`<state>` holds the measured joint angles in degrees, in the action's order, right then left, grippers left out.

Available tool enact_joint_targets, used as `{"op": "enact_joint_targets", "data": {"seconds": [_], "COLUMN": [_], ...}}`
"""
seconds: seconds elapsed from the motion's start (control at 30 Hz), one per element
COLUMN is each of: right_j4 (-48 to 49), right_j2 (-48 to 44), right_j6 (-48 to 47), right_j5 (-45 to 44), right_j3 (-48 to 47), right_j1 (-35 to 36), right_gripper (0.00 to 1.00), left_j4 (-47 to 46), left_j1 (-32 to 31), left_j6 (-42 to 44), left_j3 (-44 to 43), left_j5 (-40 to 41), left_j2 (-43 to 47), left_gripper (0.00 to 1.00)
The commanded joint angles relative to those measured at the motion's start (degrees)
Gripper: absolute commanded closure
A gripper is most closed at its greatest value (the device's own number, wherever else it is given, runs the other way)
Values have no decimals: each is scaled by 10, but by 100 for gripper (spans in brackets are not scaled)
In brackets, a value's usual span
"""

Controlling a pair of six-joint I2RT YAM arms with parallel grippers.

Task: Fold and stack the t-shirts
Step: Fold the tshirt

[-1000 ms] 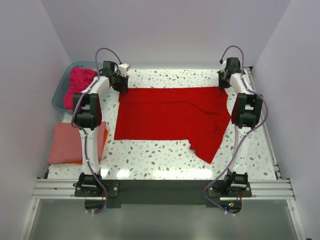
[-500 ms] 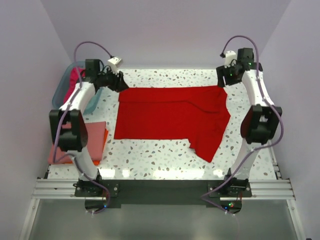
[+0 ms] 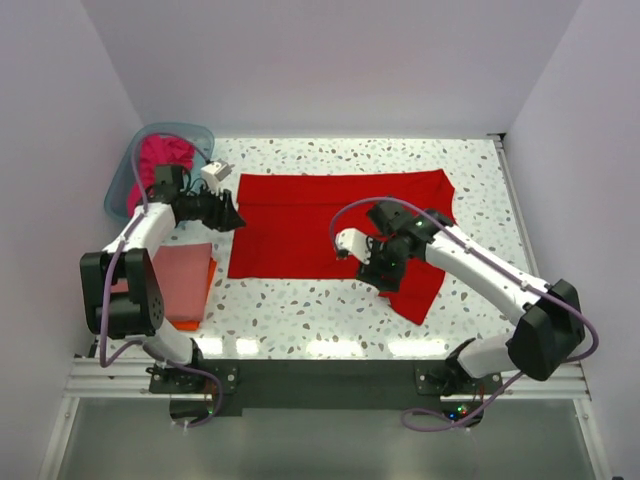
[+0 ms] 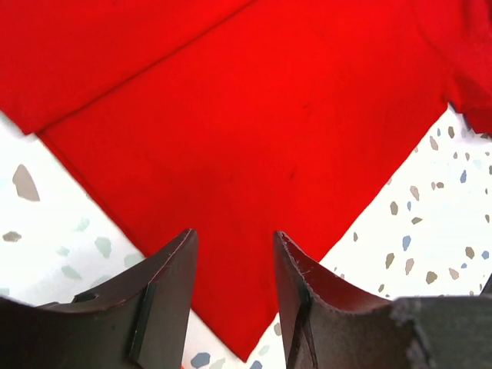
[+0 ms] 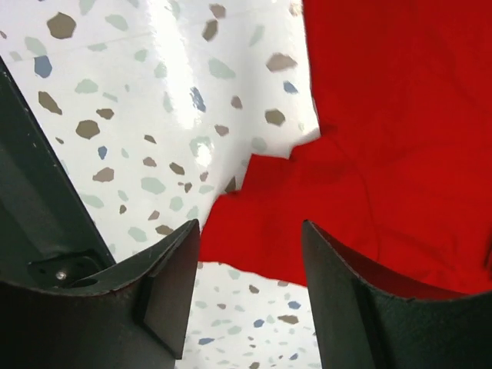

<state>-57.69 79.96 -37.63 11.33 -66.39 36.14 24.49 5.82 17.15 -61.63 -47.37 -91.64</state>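
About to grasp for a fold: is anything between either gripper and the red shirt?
Nothing visible. The left gripper and right gripper both hang open over edges of the red shirt, with only cloth and table beneath them.

From above, the right arm (image 3: 480, 265) lay across the red t-shirt (image 3: 300, 225) and hid a strip of its lower right part. The right gripper (image 3: 374, 274) was a small dark shape against the cloth, and its fingers could not be made out there. The left gripper (image 3: 233, 216) sat at the shirt's left edge, too small to tell whether it touched. The tub (image 3: 118, 190) wall and the left arm (image 3: 150, 225) covered part of the pink t-shirt (image 3: 165, 155). The left arm also hid part of the folded salmon t-shirt (image 3: 182, 280). The orange t-shirt (image 3: 209, 280) beneath showed only as a thin edge. In both wrist views the red cloth ran off the top and right edges, and the fingers were cut off at the bottom.
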Motion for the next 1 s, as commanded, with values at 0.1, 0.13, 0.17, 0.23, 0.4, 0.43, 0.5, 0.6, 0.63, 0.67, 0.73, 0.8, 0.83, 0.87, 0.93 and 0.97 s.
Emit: {"op": "enact_joint_targets", "data": {"seconds": [0.1,0.13,0.17,0.23,0.4,0.43,0.5,0.6,0.63,0.67,0.73,0.8,0.83,0.87,0.93,0.97], "right_j4": [63,66,67,71,105,113,139,166,173,178,189,188,187,184,174,173], "right_j2": [38,44,52,71,99,110,118,121,122,121,117,114,112,109,98,95], "right_j6": [-32,-32,-33,-39,-57,-57,-63,-68,-67,-66,-54,-38,-31,-21,4,15], "right_j5": [-88,-92,-101,-110,-135,-141,-156,-182,-194,-198,-204,-198,-190,-171,-141,-124], "right_j3": [27,32,35,48,90,96,114,131,134,136,135,122,116,108,84,78], "right_j1": [110,116,121,121,123,123,123,122,122,123,123,122,122,123,123,122], "right_gripper": [46,46,47,46,46,46,46,51,53,60,72,93,99,100,100,100], "left_j4": [7,11,14,19,17,17,18,22,24,25,25,24,24,24,27,27], "left_j1": [20,22,22,23,25,25,26,27,27,27,27,28,27,28,28,28], "left_j6": [5,7,10,13,17,17,17,20,23,24,25,25,25,25,28,28], "left_j3": [4,5,5,6,9,8,6,3,3,2,1,1,-1,-1,-4,-4], "left_j5": [-7,-6,-6,-4,-2,-2,-2,1,3,4,5,7,8,6,4,4], "left_j2": [31,32,31,33,34,31,29,25,24,23,22,21,20,18,16,15], "left_gripper": [52,51,51,51,51,51,51,51,51,51,51,51,51,51,51,51]}}
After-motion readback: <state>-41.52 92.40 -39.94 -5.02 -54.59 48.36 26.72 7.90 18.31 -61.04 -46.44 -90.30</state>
